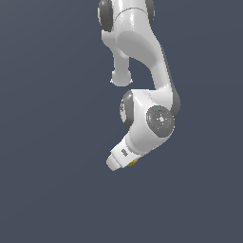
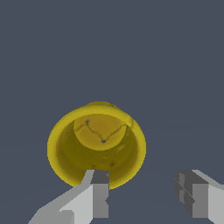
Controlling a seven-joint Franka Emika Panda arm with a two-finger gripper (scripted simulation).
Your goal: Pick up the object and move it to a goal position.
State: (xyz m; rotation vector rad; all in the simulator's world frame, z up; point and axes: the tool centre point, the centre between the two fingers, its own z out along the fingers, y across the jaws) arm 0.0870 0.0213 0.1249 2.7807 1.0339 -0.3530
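Observation:
The object, a mustard-yellow cup (image 2: 96,144), fills the middle of the wrist view, and I look down into its hollow inside. My gripper (image 2: 146,197) is open. One finger (image 2: 99,194) stands in front of the cup's near rim, the other finger (image 2: 194,197) is well off to the side of the cup, so the gap between them is mostly beside the cup. In the exterior view only a yellow sliver of the cup (image 1: 133,162) shows under the white hand (image 1: 121,156), which hides the fingers.
The white arm (image 1: 142,57) reaches down from the top of the exterior view. A plain dark grey-blue surface (image 1: 47,190) lies all around the cup. No goal marker shows.

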